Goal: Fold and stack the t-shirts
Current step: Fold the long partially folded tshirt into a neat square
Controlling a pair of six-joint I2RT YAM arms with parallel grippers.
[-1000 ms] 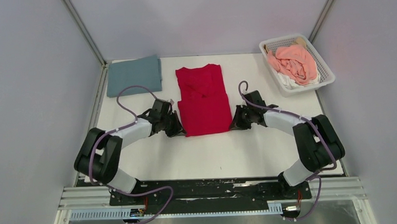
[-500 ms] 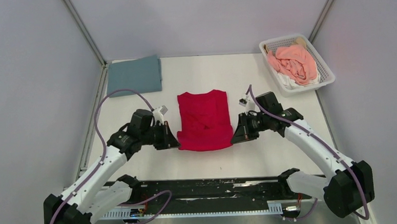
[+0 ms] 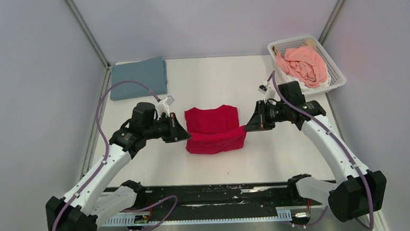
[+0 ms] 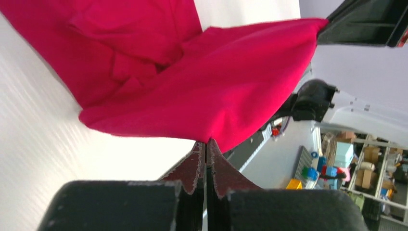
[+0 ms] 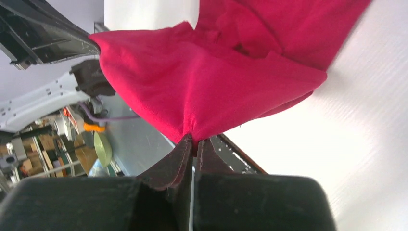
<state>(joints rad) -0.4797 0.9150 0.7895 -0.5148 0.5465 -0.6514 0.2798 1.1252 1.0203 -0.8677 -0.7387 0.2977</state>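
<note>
The bright red t-shirt (image 3: pixel 214 130) hangs between my two grippers above the middle of the table, its near part lifted and sagging. My left gripper (image 3: pixel 185 136) is shut on its left corner; in the left wrist view (image 4: pixel 207 140) the cloth (image 4: pixel 202 91) bunches at the closed tips. My right gripper (image 3: pixel 247 128) is shut on its right corner, seen in the right wrist view (image 5: pixel 194 138) pinching the red cloth (image 5: pixel 211 86). A folded grey-blue t-shirt (image 3: pixel 138 78) lies at the far left. Salmon-pink (image 3: pixel 302 64) and white t-shirts lie crumpled in the basket.
The white lattice basket (image 3: pixel 336 72) stands at the far right corner. Metal frame posts rise at the far corners. The walls close in on the left and right sides of the white table (image 3: pixel 279 154).
Both grippers have risen and moved toward me with the red t-shirt's near corners. The shirt, flat a second ago, now looks much shorter, its near part lifted off the table.
</note>
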